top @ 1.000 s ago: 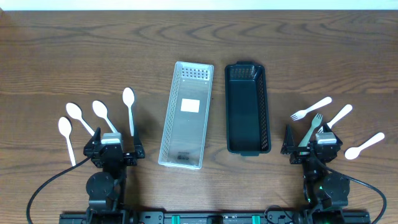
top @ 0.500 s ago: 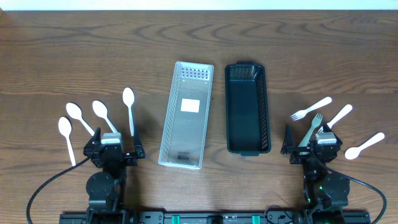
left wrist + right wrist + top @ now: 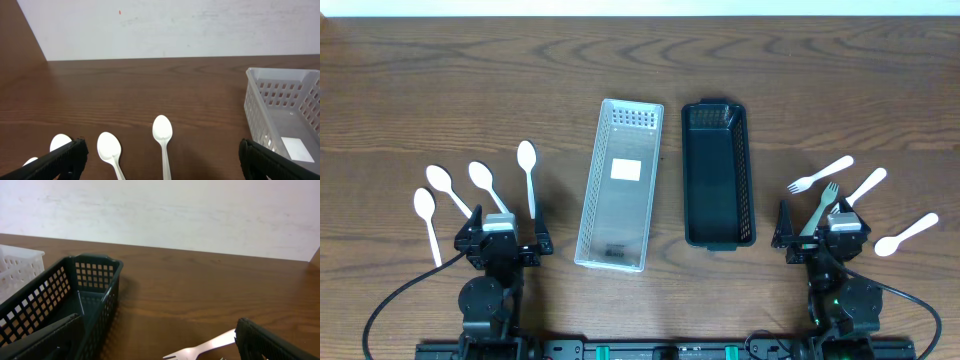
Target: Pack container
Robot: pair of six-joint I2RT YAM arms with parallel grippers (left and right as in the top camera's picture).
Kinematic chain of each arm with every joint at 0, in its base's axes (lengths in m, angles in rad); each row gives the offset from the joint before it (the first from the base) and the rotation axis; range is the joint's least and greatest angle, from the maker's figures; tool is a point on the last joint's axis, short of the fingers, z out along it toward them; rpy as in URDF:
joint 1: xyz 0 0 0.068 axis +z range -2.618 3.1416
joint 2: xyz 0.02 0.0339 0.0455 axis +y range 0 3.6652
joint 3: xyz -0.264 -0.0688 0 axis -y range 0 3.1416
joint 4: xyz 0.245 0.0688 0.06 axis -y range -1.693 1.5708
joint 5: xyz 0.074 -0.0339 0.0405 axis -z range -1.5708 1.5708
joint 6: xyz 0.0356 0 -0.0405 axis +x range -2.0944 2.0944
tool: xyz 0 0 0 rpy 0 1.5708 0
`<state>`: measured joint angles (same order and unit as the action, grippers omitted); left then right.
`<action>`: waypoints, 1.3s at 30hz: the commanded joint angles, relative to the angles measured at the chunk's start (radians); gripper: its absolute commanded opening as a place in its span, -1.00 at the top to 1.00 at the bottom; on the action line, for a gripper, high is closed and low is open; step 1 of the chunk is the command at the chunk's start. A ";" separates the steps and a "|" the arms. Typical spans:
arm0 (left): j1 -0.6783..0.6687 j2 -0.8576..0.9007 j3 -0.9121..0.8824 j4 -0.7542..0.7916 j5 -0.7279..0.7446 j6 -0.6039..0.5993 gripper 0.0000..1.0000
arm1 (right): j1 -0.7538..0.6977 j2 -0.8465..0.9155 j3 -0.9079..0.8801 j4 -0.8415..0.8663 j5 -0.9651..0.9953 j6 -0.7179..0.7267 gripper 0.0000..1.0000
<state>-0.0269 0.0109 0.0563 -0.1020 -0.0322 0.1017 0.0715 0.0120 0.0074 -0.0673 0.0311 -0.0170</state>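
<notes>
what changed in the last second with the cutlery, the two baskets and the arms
Nothing visibly changed. The white plastic spoons, the white plastic forks, the clear perforated plastic basket and the black perforated plastic basket lie where they were. The left end effector and the right end effector stay open, holding nothing.

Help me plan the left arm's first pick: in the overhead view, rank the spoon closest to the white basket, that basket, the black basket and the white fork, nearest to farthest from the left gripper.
1. Spoon: just ahead of the left gripper, toward its right finger.
2. White basket: to its right.
3. Black basket: beyond the white one.
4. White fork: far right side.
</notes>
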 commanded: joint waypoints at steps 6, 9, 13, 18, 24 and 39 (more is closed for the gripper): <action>0.002 -0.005 -0.032 -0.012 -0.001 -0.010 -0.96 | 0.006 -0.005 -0.002 0.003 -0.006 -0.014 -0.98; 0.002 -0.005 -0.032 -0.012 -0.001 -0.009 -0.96 | 0.006 -0.005 -0.002 0.014 -0.007 -0.014 -0.98; 0.002 -0.005 -0.032 -0.011 -0.002 -0.009 -0.96 | 0.006 -0.005 -0.002 -0.005 -0.006 -0.014 -0.98; 0.002 -0.004 -0.032 -0.011 -0.001 -0.017 -0.96 | 0.006 -0.005 -0.002 -0.007 -0.018 0.070 -0.98; 0.002 0.041 0.080 -0.093 -0.001 -0.333 -0.96 | 0.006 0.023 0.058 -0.062 -0.094 0.201 -0.99; 0.002 0.994 1.009 -0.761 -0.002 -0.313 -0.96 | 0.005 0.914 0.883 -0.689 -0.001 0.097 -0.99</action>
<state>-0.0273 0.8570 0.9417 -0.7811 -0.0330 -0.2028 0.0715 0.7628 0.7372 -0.6670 -0.0078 0.1123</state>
